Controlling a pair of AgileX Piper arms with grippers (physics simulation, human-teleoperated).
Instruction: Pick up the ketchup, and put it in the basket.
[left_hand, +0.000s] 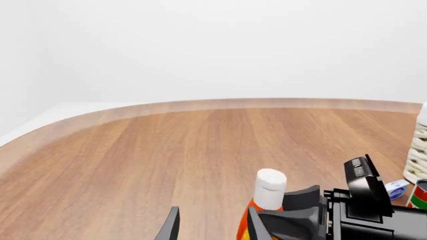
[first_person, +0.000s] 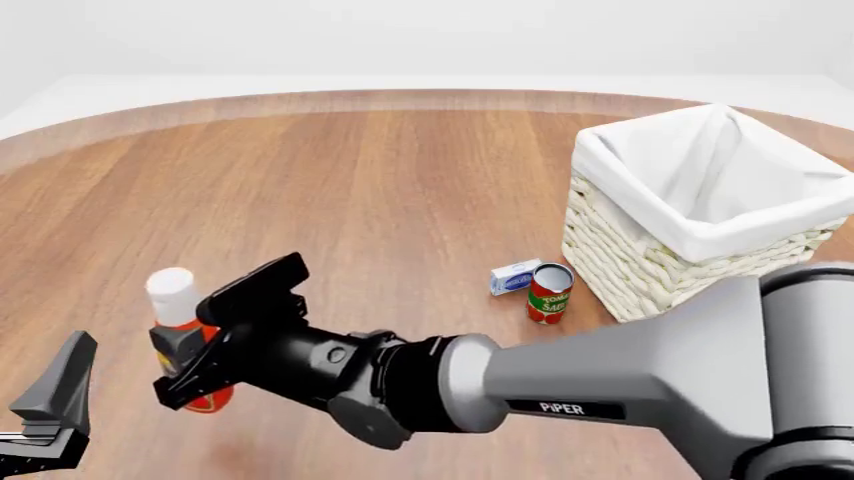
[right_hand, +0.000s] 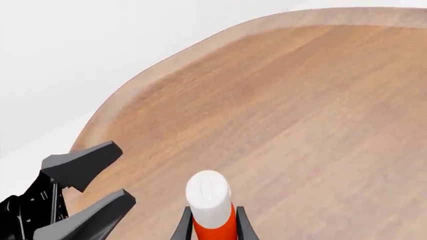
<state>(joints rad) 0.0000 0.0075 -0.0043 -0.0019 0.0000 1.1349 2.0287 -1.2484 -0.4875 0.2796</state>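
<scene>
The ketchup, a slim red-orange bottle with a tall white cap, stands upright at the table's near left. My right gripper reaches across from the right and is shut on the bottle's body below the cap; in the right wrist view both fingers press the orange sides of the ketchup. My left gripper hangs open and holds nothing, just left of the bottle near the front edge. In the left wrist view the ketchup stands just beyond one of that gripper's fingers. The basket, cream wicker with a white liner, sits at the far right.
A short red-and-green can and a small white-and-blue box lie just left of the basket's front corner. The right arm's grey forearm spans the near side of the table. The table's rounded far edge curves behind.
</scene>
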